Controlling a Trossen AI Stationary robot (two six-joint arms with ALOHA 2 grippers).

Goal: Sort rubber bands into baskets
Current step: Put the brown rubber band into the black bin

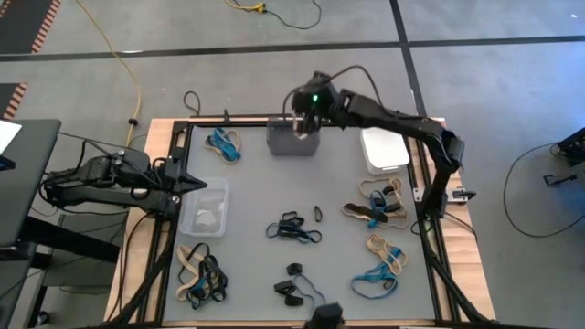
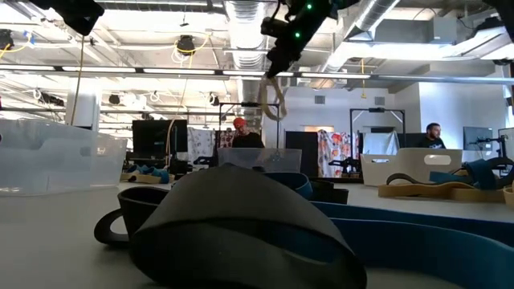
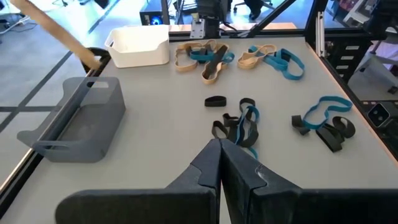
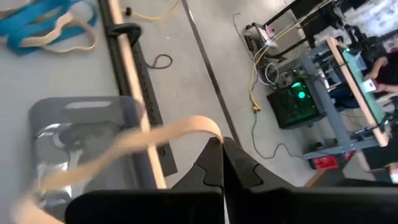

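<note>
Right end effector (image 1: 303, 125) pinches tan band (image 2: 273, 98) over grey basket (image 1: 292, 139), top centre | I lower before releasing so it lands inside | left end effector (image 1: 203, 184) closed, empty, left side

- The right arm reaches from the table's right side across to its far edge, elbow bent, wrist turned down.
- The right gripper (image 1: 300, 125) hangs high above the table, fingers pinched together on a thin tan rubber band (image 4: 118, 146) that dangles below them.
- The left arm lies folded at the table's left edge, its gripper held high.
- The left gripper (image 1: 212, 185) points inward, fingers closed, empty.
</note>
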